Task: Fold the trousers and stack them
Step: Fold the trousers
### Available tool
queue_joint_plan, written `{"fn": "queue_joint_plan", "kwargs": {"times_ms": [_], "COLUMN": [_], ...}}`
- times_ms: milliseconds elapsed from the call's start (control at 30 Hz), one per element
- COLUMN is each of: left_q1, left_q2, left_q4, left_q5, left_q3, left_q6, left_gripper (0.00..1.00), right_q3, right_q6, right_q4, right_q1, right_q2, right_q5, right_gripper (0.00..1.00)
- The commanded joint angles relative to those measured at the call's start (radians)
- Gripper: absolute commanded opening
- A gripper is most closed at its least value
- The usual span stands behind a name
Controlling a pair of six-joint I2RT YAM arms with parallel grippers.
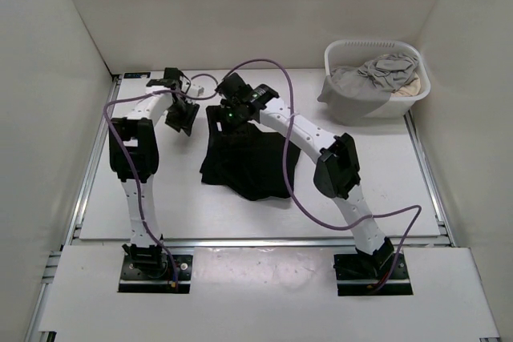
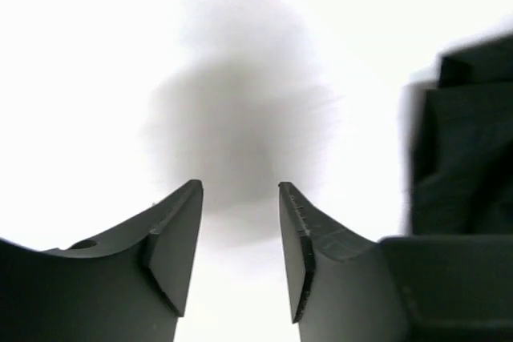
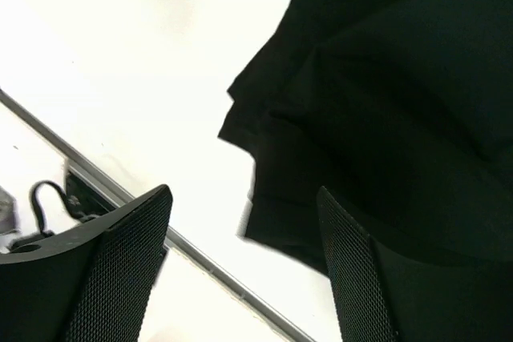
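Observation:
The black trousers lie in a folded, layered heap in the middle of the white table. They fill the upper right of the right wrist view, with stacked folded edges facing left. My right gripper hovers over the heap's far edge, open and empty. My left gripper is left of the heap, apart from it, open and empty over bare table. A dark blurred shape, perhaps the trousers, shows at the right edge of the left wrist view.
A white laundry basket at the back right holds a grey garment and a beige cloth. White walls enclose the table. A metal rail runs along the table's front edge and shows in the right wrist view.

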Motion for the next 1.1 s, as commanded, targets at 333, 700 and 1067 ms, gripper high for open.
{"fn": "queue_joint_plan", "kwargs": {"times_ms": [333, 700, 1067], "left_q1": [-0.175, -0.286, -0.295], "left_q2": [-0.312, -0.477, -0.579], "left_q4": [-0.063, 0.054, -0.018], "left_q5": [0.232, 0.403, 0.203], "left_q3": [-0.139, -0.52, -0.663], "left_q6": [0.185, 0.33, 0.461], "left_gripper": [0.72, 0.57, 0.54], "right_q3": [-0.874, -1.177, -1.235], "right_q6": [0.17, 0.204, 0.158], "right_q4": [0.193, 0.507, 0.481], "right_q1": [-0.257, -0.331, -0.331], "right_q2": [-0.727, -0.669, -0.664], "right_q5": [0.192, -0.002, 0.025], "right_gripper": [0.88, 0.9, 0.9]}}
